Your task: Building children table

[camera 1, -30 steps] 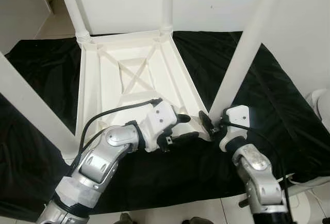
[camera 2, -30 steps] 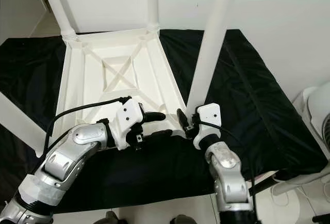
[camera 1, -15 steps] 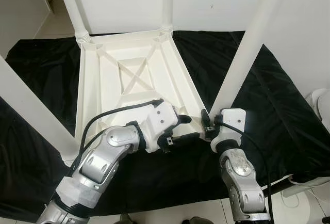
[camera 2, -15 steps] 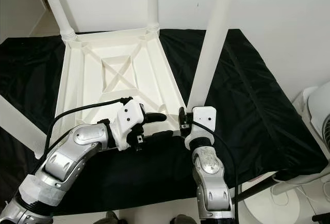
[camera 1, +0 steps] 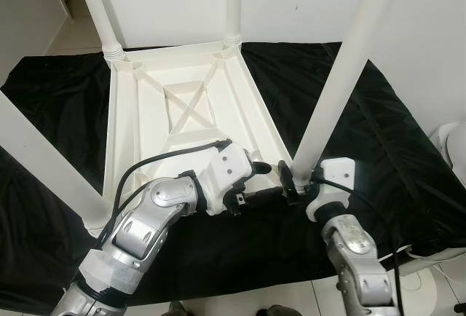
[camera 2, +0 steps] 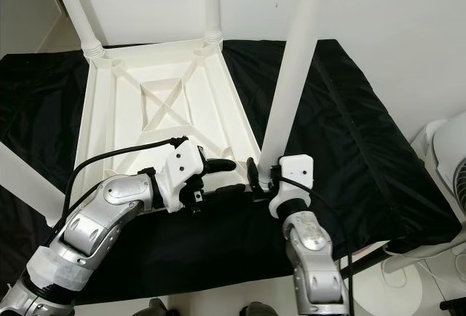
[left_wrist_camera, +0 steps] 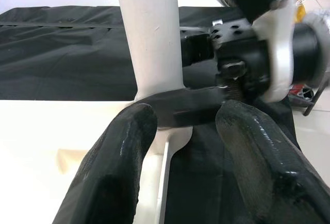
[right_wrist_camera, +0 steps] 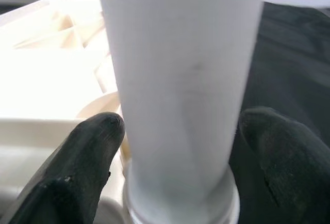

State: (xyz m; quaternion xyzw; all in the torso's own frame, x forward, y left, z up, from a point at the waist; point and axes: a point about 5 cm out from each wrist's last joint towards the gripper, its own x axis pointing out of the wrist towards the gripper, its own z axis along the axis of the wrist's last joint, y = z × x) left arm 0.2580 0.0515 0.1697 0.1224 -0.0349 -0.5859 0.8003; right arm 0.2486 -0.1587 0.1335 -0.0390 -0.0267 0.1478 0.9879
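A white children's table (camera 1: pixel 116 134) lies upside down on a black cloth, its four legs pointing up. My right gripper (camera 1: pixel 297 182) is at the base of the near right leg (camera 1: pixel 336 90), where the leg meets the table corner. In the right wrist view its two fingertips (right_wrist_camera: pixel 87 157) press on either side of that leg (right_wrist_camera: pixel 180 79). My left gripper (camera 1: pixel 263 180) is open at the same corner, one finger inside the near rim and one outside it. In the left wrist view the left gripper (left_wrist_camera: pixel 175 146) faces the leg (left_wrist_camera: pixel 149 33) and the right gripper.
The black cloth (camera 1: pixel 408 148) covers a low platform that ends near my feet, with tiled floor beyond. Three more legs stand at the far left (camera 1: pixel 98 3), far right (camera 1: pixel 233 3) and near left (camera 1: pixel 36 156). A white appliance (camera 1: pixel 455 148) is at the right edge.
My right wrist swung left and then back to the right around the leg's base. It now sits at about the same height against the leg. The left arm has stayed put.
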